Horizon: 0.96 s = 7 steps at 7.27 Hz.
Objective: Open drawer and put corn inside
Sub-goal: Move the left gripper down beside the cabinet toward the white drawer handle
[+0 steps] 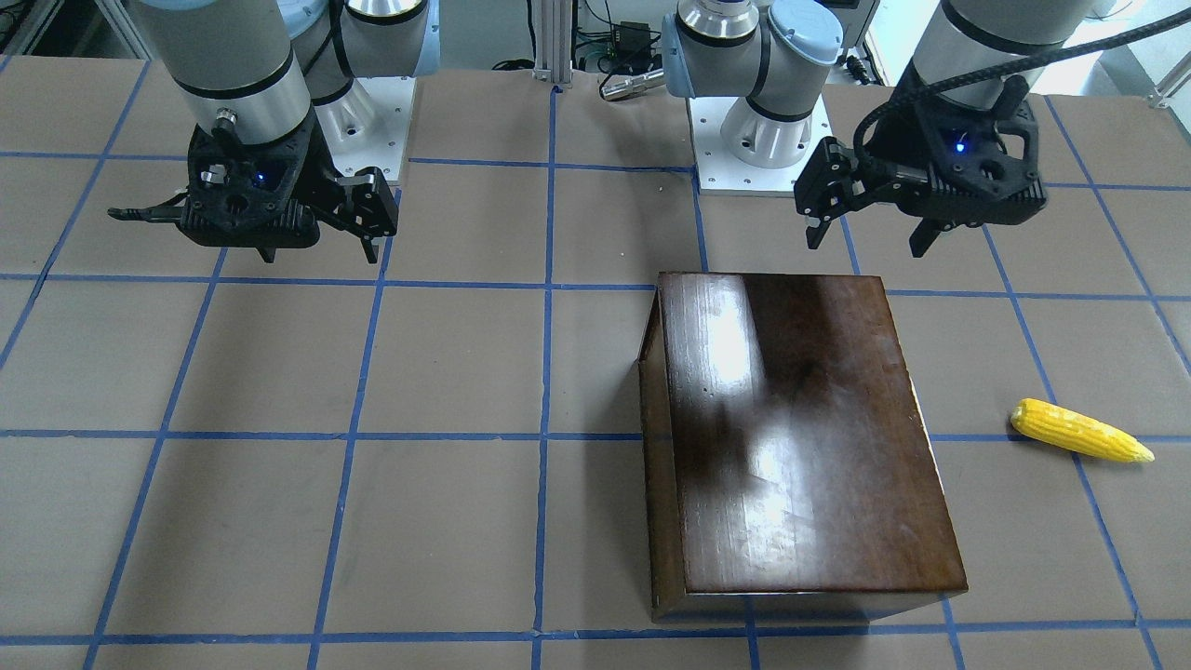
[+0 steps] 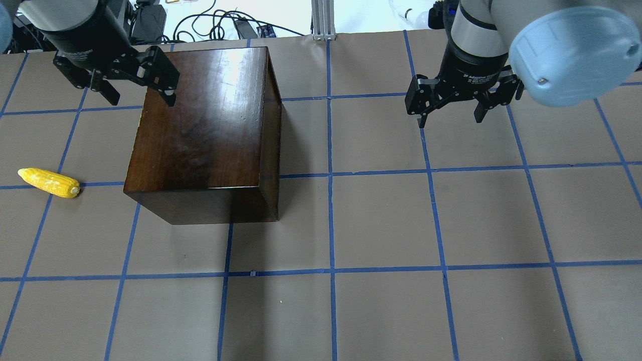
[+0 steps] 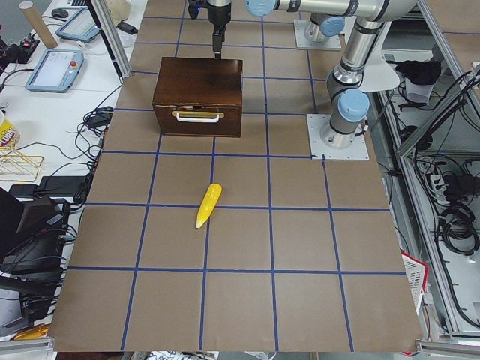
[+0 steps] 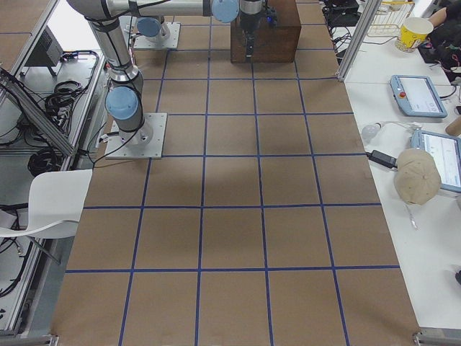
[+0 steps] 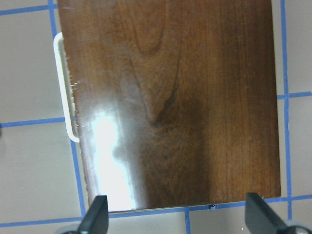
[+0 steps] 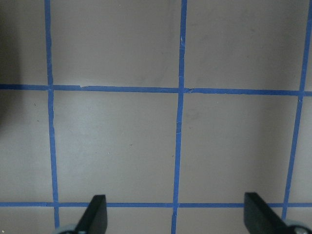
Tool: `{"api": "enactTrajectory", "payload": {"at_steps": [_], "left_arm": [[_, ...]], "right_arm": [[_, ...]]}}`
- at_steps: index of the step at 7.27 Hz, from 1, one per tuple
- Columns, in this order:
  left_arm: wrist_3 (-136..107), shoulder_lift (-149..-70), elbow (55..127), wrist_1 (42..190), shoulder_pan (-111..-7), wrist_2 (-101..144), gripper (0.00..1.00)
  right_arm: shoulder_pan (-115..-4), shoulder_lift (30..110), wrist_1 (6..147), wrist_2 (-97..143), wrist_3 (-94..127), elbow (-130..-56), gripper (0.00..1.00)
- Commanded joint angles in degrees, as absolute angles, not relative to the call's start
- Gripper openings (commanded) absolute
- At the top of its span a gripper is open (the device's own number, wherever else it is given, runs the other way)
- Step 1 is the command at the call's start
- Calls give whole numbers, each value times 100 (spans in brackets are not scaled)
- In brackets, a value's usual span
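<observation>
The glossy dark-brown box [image 2: 200, 130] stands on the table's left half. Its drawer [image 3: 197, 120] is shut, with a white handle [image 5: 63, 87] on the front that faces the robot's left. The yellow corn [image 2: 48, 181] lies on the table beyond that front, also visible in the front-facing view [image 1: 1079, 431]. My left gripper [image 2: 140, 98] is open and empty, hovering above one end of the box's top, also in its wrist view [image 5: 175, 217]. My right gripper [image 2: 451, 119] is open and empty above bare table, away from the box.
The brown table [image 2: 381, 225] has a blue tape grid. The arm bases [image 1: 754, 140] sit at the robot's edge. Benches with tablets [image 3: 52, 71] and cables flank the table ends.
</observation>
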State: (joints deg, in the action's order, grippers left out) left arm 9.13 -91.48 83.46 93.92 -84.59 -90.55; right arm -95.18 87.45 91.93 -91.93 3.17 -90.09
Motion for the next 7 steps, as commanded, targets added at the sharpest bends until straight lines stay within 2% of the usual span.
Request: {"api": "enactTrajectory", "payload": {"at_steps": [1, 4, 7], "left_arm": [[1830, -9298, 8314, 9501, -7755, -9071, 100], [3073, -9561, 8402, 9527, -7015, -9044, 100], [3295, -9834, 8682, 9466, -7005, -8896, 100]], "right_arm": [[-9519, 8745, 9193, -9193, 316, -9009, 100], [-9519, 8745, 9193, -9193, 316, -9009, 100], [-9519, 8745, 9193, -9193, 316, -9009, 100]]}}
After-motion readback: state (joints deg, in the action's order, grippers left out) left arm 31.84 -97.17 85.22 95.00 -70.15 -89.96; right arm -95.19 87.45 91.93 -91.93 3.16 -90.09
